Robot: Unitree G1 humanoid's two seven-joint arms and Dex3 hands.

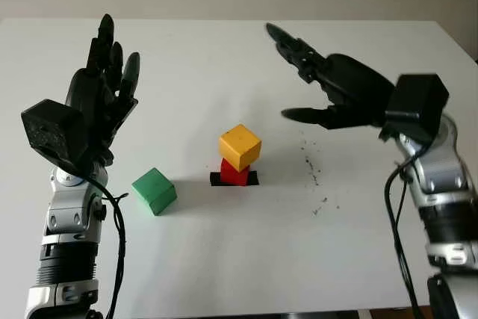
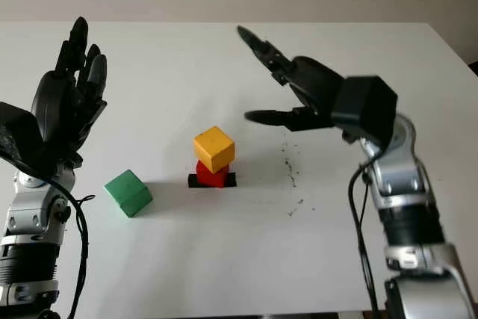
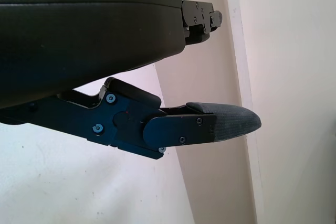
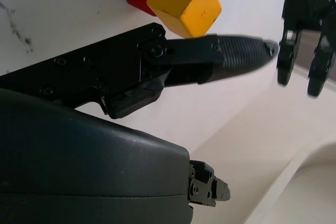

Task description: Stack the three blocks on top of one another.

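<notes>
Item 1, white table [image 1: 224, 259]: I see it spanning the head views, with a scatter of dark specks [image 1: 314, 173] right of centre.

Item 2, yellow block [image 1: 240, 146]: sits tilted on top of the red block [image 1: 234, 173], corners turned out of line with it. The red block stands on a small black square mark [image 1: 252, 178] near the table's middle.

Item 3, green block [image 1: 154, 190]: lies alone on the table, to the left of the two-block stack and apart from it, touching neither hand.

Item 4, left hand [image 1: 97, 95]: I read it as raised above the table's left side, behind and left of the green block, empty, fingers [image 1: 112, 54] extended upward and close together.

Item 5, right hand [image 1: 328, 87]: raised to the right of the stack and above it, empty, fingers spread wide, one finger [image 1: 287, 42] reaching toward the far edge, the thumb [image 1: 306, 115] pointing toward the stack. In the right wrist view the thumb [image 4: 231, 53] lies just beside the yellow block [image 4: 186, 1] without visibly touching.
</notes>
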